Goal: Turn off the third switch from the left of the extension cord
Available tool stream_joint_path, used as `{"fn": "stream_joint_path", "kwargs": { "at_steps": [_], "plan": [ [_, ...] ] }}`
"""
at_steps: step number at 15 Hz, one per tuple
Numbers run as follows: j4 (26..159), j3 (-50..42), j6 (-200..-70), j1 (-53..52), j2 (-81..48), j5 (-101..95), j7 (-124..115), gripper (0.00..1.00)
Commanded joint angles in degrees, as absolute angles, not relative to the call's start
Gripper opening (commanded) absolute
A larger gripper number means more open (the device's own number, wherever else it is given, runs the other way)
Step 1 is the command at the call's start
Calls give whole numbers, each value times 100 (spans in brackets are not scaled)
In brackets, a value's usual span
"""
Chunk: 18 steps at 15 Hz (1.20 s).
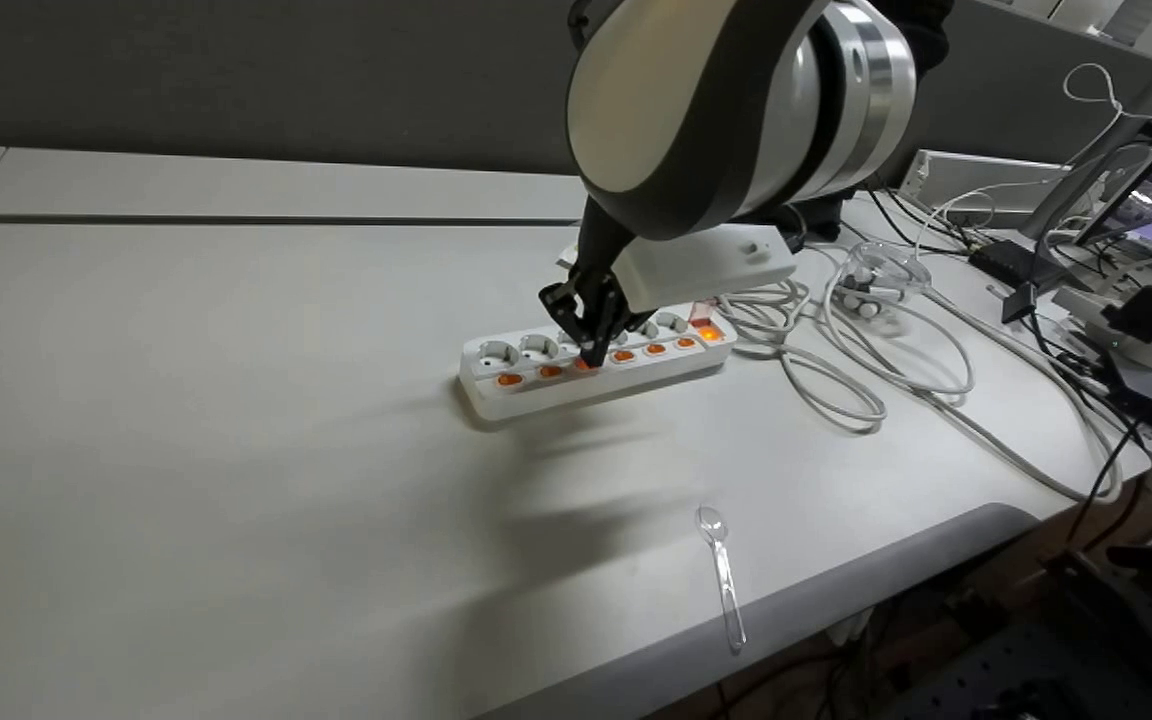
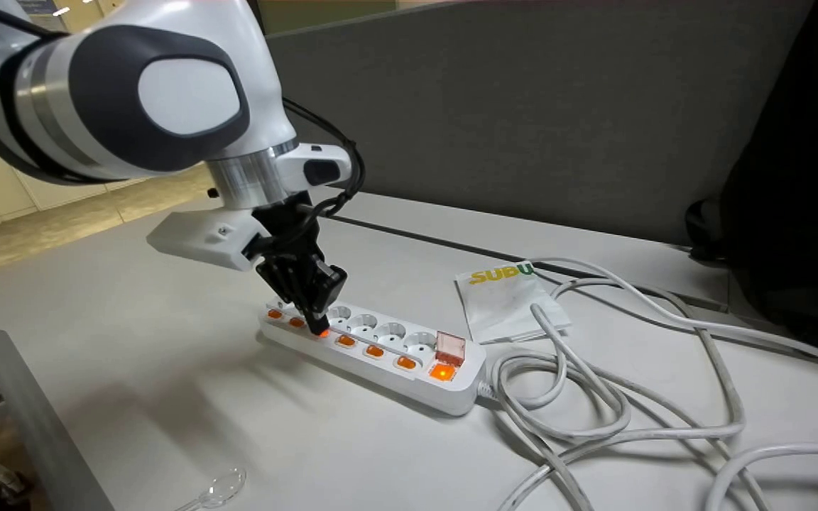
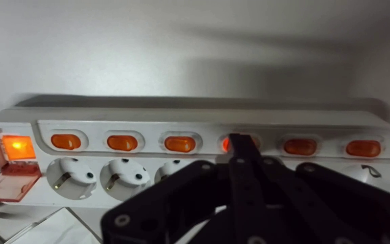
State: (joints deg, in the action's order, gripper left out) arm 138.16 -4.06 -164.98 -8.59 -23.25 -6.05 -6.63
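ext. cord [image 2: 361, 364] wht | switches [image 3: 179, 144] orng | hand [image 2: 319, 327] blk | partition [image 2: 522, 128] dk gry | paper [image 2: 501, 305] wht w/ ylw+grn print

the arm [image 2: 167, 92] reaches in from above, its gripper [image 2: 319, 329] angled downward with the fingers [image 3: 244, 149] together.

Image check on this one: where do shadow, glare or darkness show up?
In both exterior views, broad soft-edged shadows spread over the table; in the wrist view, a pale sheen lies left of the shadows, the extension cord looks dimmer toward its right end, the square lit switch has a yellow hotspot, and the claw is too dark for much detail.
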Motion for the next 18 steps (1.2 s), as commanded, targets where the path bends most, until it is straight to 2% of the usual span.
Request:
{"fn": "stream_joint_path", "kwargs": {
  "at_steps": [1, 12, 18],
  "plan": [
    [13752, -298, -16610, -740, -2611, -387, -750, 0],
    [13812, 179, -16766, -100, -2834, 478, -493, 0],
    [13728, 1338, -16461, 1220, -3015, 2029, 516, 0]
  ]
}}
